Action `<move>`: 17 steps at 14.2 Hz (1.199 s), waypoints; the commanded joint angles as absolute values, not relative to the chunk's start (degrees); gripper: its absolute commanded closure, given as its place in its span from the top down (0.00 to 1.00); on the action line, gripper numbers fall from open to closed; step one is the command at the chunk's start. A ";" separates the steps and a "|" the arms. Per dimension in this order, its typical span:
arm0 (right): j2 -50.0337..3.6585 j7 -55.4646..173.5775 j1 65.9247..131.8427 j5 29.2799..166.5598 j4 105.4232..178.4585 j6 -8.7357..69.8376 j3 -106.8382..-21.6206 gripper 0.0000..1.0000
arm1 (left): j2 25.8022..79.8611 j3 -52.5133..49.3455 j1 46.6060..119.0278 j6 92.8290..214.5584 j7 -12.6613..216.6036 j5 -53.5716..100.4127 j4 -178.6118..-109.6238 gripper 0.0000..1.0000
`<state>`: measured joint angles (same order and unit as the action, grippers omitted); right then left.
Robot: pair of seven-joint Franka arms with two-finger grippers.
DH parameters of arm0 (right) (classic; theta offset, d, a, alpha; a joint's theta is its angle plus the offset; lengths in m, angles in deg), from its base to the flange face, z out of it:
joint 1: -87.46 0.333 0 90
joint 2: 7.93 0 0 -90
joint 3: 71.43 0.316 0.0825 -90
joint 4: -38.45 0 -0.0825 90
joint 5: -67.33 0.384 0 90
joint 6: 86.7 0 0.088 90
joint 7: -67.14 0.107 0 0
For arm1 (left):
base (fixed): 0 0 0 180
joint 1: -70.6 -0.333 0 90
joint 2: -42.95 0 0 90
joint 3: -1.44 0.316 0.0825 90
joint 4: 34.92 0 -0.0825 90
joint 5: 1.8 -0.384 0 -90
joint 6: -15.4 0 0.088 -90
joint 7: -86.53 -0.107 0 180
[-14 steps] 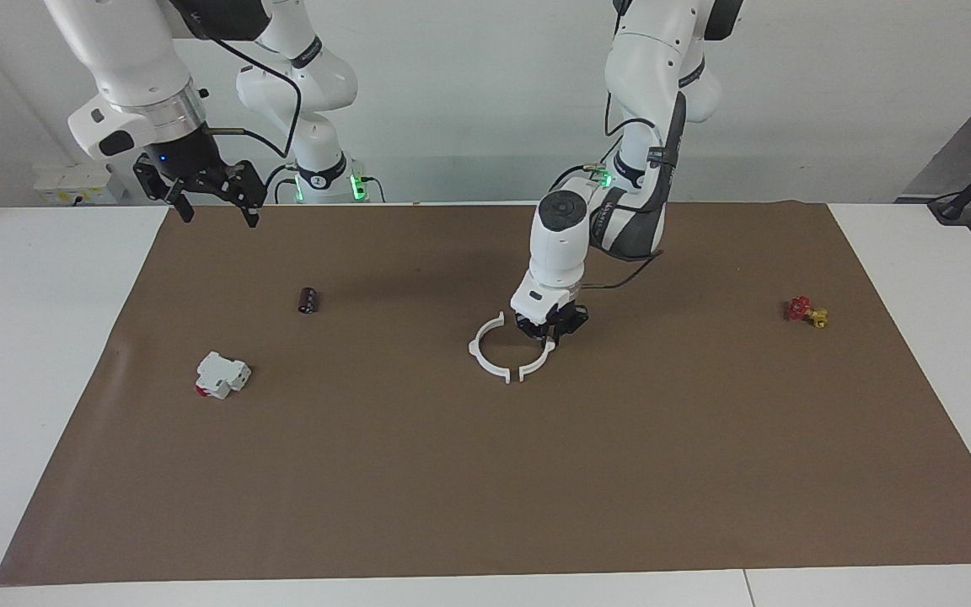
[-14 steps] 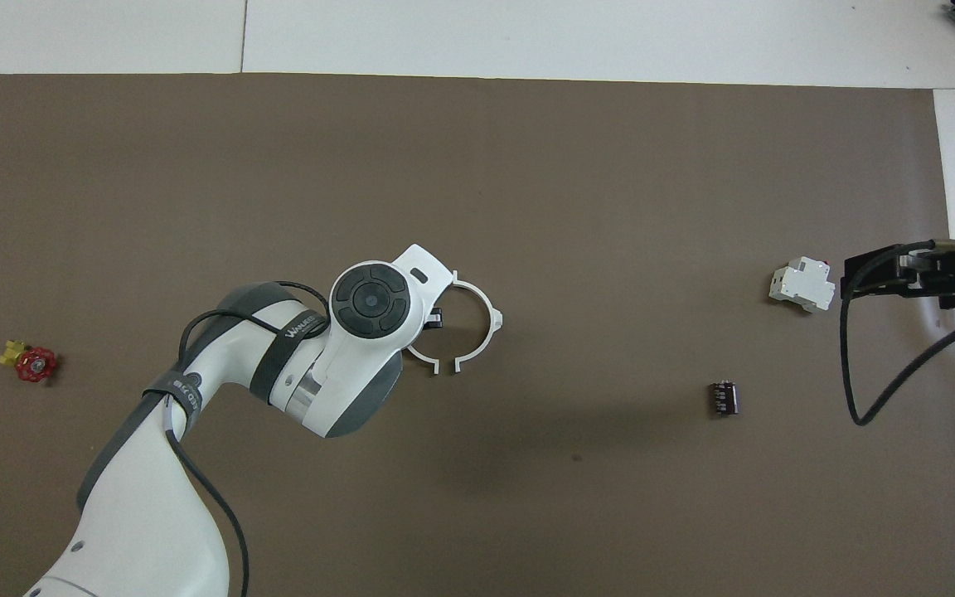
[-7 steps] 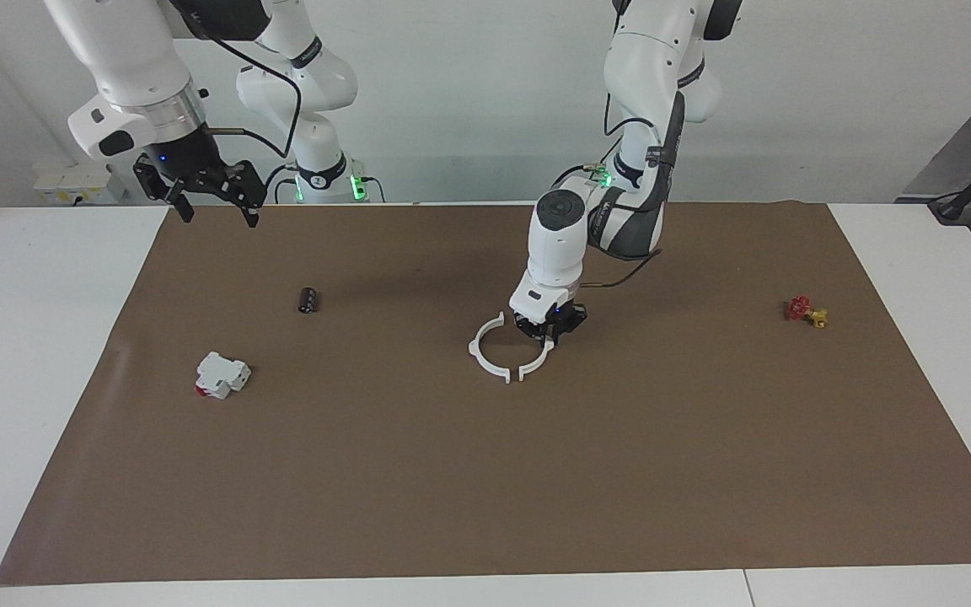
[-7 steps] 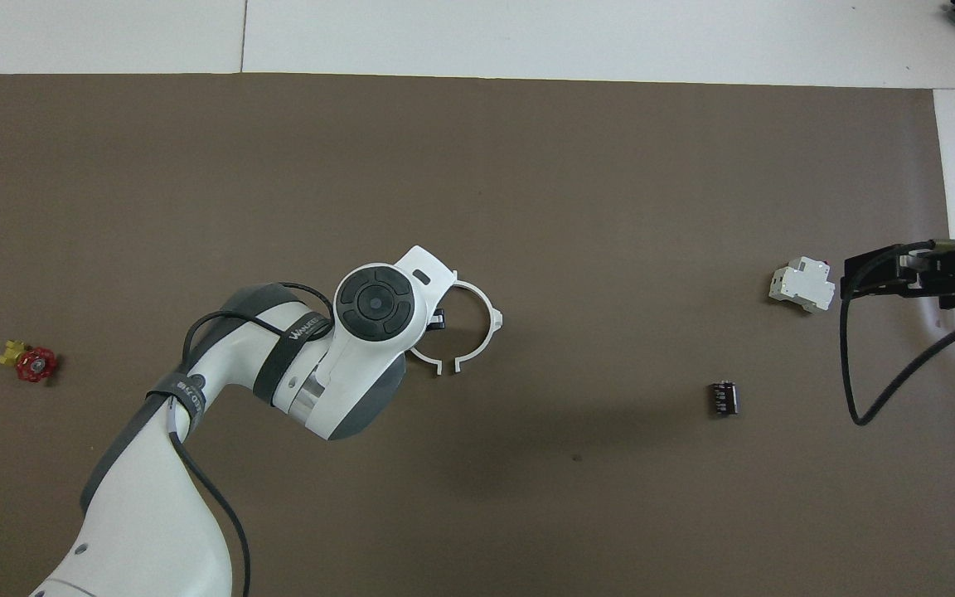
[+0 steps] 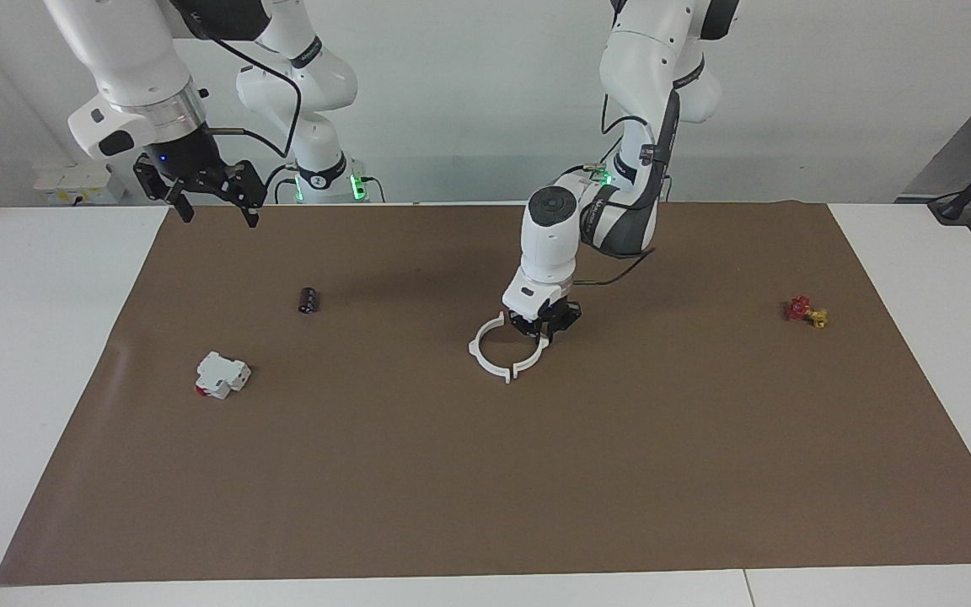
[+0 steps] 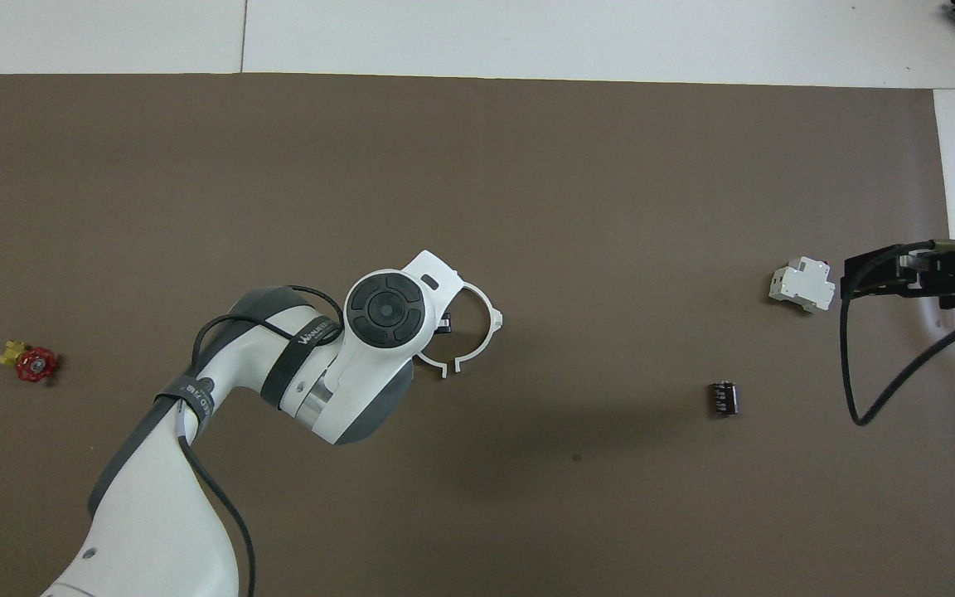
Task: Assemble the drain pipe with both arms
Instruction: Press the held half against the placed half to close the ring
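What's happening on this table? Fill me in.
The left gripper is shut on one white half-ring, holding it against the matching half-ring so the two nearly form a ring on the brown mat. The right gripper waits open, raised over the mat's edge at the right arm's end.

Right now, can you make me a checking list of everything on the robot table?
Surface: brown mat on white table.
Job's things: two white half-rings, ends nearly meeting.
Clutter: white block with red end; black cylinder; red-and-yellow valve.
Tools: left tool shut on one half-ring; right tool open, waiting above the mat's edge.
Cables: black cable on right arm.
Surroundings: white wall; some equipment beyond the table.
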<state>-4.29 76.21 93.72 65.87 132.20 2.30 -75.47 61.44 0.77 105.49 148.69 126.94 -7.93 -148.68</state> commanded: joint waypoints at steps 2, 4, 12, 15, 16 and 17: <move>-3.54 74.35 93.00 66.10 132.50 1.63 -75.03 1.00 | 61.05 0.92 106.29 149.78 128.89 -8.84 -149.79 0.00; -3.54 74.35 93.00 66.10 132.50 1.63 -75.03 1.00 | 61.14 0.92 106.02 150.13 128.63 -8.84 -149.79 0.00; -3.54 74.35 93.00 66.10 132.50 1.63 -75.03 1.00 | 62.02 0.83 104.79 154.44 128.36 -8.75 -150.06 0.00; -3.54 74.35 93.00 66.01 132.50 1.63 -75.03 1.00 | 61.84 0.92 104.61 154.44 127.75 -8.83 -150.84 0.00; -3.54 74.35 93.00 66.10 132.50 1.63 -75.03 1.00 | 61.84 0.92 104.44 154.01 127.23 -8.75 -150.76 0.00; -3.54 74.35 93.00 66.10 132.50 1.63 -75.03 1.00 | 61.84 0.92 104.09 153.83 127.13 -8.75 -150.67 0.00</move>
<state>-4.29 76.21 93.72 65.87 132.20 2.30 -75.47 61.64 0.97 105.13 151.47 126.94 -7.91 -149.06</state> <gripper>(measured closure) 0.000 0.797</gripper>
